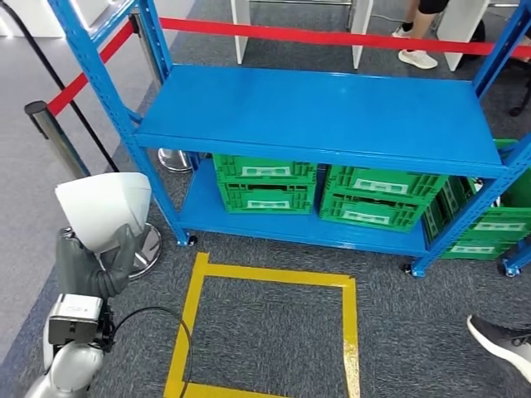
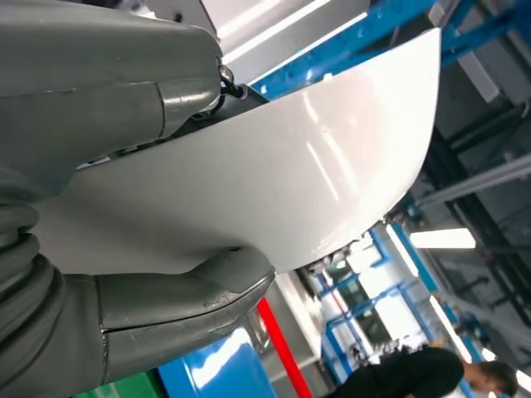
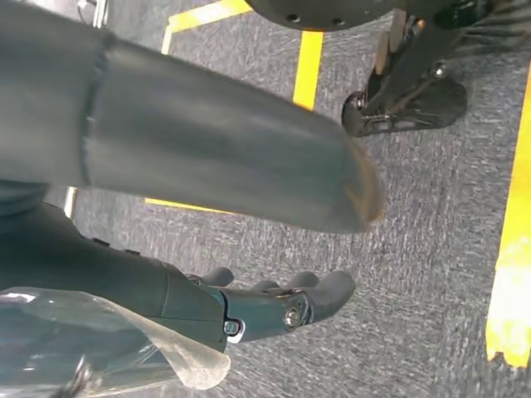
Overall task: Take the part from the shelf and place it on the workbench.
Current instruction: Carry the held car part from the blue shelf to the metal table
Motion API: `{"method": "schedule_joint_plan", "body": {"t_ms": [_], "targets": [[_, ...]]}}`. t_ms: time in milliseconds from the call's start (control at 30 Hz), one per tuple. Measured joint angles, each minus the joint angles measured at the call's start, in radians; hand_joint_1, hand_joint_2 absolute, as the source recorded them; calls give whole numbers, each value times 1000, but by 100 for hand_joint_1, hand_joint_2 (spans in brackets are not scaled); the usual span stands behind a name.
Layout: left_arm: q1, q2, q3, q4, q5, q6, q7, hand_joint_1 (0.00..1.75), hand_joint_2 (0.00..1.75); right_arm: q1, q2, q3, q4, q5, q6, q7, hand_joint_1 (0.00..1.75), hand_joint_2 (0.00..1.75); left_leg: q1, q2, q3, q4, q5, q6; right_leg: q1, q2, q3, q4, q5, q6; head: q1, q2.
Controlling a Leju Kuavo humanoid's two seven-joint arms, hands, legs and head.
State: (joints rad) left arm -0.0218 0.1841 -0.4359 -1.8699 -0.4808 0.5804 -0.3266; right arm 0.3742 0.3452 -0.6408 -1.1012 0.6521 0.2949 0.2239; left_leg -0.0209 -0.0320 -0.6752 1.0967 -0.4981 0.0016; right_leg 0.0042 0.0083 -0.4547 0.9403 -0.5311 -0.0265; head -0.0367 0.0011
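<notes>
The left hand gripped the white part, already off the shelf, workbench placement remaining; the right hand hung empty, fingers apart.

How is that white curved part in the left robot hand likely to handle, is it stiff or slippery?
The white part probably stays stiff: it keeps its curve though the left robot hand grips just one edge. Its glossy surface reflects lights, so it may be slippery. It looks thin, so likely light for its size.
</notes>
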Motion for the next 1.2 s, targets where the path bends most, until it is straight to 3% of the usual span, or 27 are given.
{"method": "schedule_joint_plan", "body": {"t_ms": [67,100,133,167,233,300,333,367,400,467,500,567,600,633,700,733,767,833,900,933,967,1033,1067,1100,1133,1167,1200], "targets": [[0,-1,0,0,0,0,0,175,175,2,0,0,0,0,0,0,0,0,11,16,-30,141,-80,-11,1,-30,-24,9,11,-2,-1,0],[0,-1,0,0,1,0,0,175,175,2,0,0,0,0,0,0,0,0,16,18,-33,188,-88,-16,1,-46,-37,15,15,-1,-1,0],[1,-1,0,0,1,0,0,175,175,1,0,0,0,0,0,0,0,0,20,21,-21,202,-74,-20,1,-61,-51,22,19,1,-1,0],[1,-1,0,0,1,0,0,175,175,0,0,0,0,0,0,0,0,0,23,26,9,178,-47,-22,1,-76,-64,28,23,3,-1,0],[0,-1,0,0,1,0,0,175,175,-1,0,0,0,0,0,0,0,0,24,64,110,47,-8,-20,2,-101,-85,42,29,7,-1,0],[-2,-1,1,0,0,0,0,175,175,-2,1,0,0,0,0,0,0,0,15,96,190,-79,-14,-9,2,-123,-97,52,38,18,-1,0],[-2,-1,1,0,0,0,0,175,175,-2,1,0,0,0,0,0,0,0,10,96,201,-107,-20,-2,2,-134,-101,54,44,24,0,0],[-1,0,1,0,0,0,0,175,175,-3,1,0,0,0,0,0,0,0,6,87,200,-121,-18,6,-1,-143,-105,54,50,31,0,0],[-1,0,1,0,0,0,0,175,175,-5,1,1,0,0,0,0,0,0,6,77,196,-129,-10,13,-4,-133,-111,56,48,38,-1,0],[-2,0,2,-1,0,0,0,175,175,-6,2,1,0,0,0,0,0,0,10,57,183,-143,7,29,-10,-75,-131,92,2,46,2,0],[-3,-1,2,-1,0,0,0,175,175,-5,2,1,0,0,0,0,0,0,12,47,174,-145,15,34,-12,-39,-149,140,-41,49,4,0],[-2,-2,1,-1,0,0,0,175,175,-2,2,1,0,0,0,0,0,0,10,27,145,-135,31,40,-13,-12,-184,270,-118,53,8,0],[-2,-2,1,-1,0,0,0,175,175,-2,2,1,0,0,0,0,0,0,8,16,130,-128,39,40,-13,-9,-192,317,-131,54,9,0],[-2,-2,1,-1,0,-1,0,175,175,-2,2,1,0,0,0,0,0,0,8,5,115,-121,46,39,-14,-8,-186,333,-122,55,9,0],[-2,-2,1,-1,0,-1,0,175,175,-3,2,1,0,0,0,0,0,0,10,-19,84,-104,59,33,-16,3,-126,262,-67,54,9,0],[-2,-2,1,-1,0,0,0,175,175,-3,2,1,0,0,0,0,0,0,10,-32,67,-94,65,28,-19,27,-78,194,-50,53,10,0],[-3,-2,1,-2,0,0,0,175,175,-3,2,1,0,0,0,0,0,0,10,-44,53,-85,72,23,-21,49,-37,131,-45,51,9,0],[-4,-1,2,-2,0,0,0,175,175,-3,2,2,0,0,0,-1,0,0,9,-68,33,-75,87,11,-23,74,-2,63,-56,46,7,0],[-2,-1,2,-2,0,0,0,175,175,-4,2,1,0,0,0,-1,0,0,10,-85,25,-76,101,1,-23,49,-13,56,-51,36,7,0],[-1,-1,2,-2,0,0,0,175,175,-5,2,0,0,0,0,-1,0,0,10,-75,19,-69,90,-4,-23,34,-18,55,-44,29,5,0],[0,-1,2,-2,0,0,0,175,175,-4,2,0,0,0,0,-1,0,0,10,-56,10,-47,64,-9,-24,17,-24,53,-36,22,2,0],[0,-1,2,-2,0,0,0,175,175,-1,3,0,0,0,0,-1,0,0,12,-4,-14,49,-32,-19,-24,-16,-40,52,-21,14,-5,0],[0,-1,2,-2,1,0,0,175,175,1,3,-1,0,0,0,-1,0,0,17,8,-26,112,-73,-24,-23,-33,-48,53,-15,13,-6,0],[0,-1,2,-2,0,0,0,175,175,3,3,-1,0,0,0,-1,0,0,22,14,-32,167,-92,-29,-23,-50,-56,53,-9,13,-6,0],[0,-1,1,-2,0,0,0,175,175,3,3,-2,0,0,0,-1,0,0,27,18,-29,199,-85,-34,-23,-67,-63,54,-3,15,-6,0],[1,-1,1,-2,0,0,0,175,175,3,3,-3,0,0,0,-1,0,0,33,22,-11,198,-60,-38,-23,-83,-69,55,2,18,-6,0],[1,-1,1,-2,0,0,0,175,175,2,3,-3,0,0,0,-1,0,0,37,31,23,161,-28,-41,-23,-98,-74,55,7,21,-6,0]]}}
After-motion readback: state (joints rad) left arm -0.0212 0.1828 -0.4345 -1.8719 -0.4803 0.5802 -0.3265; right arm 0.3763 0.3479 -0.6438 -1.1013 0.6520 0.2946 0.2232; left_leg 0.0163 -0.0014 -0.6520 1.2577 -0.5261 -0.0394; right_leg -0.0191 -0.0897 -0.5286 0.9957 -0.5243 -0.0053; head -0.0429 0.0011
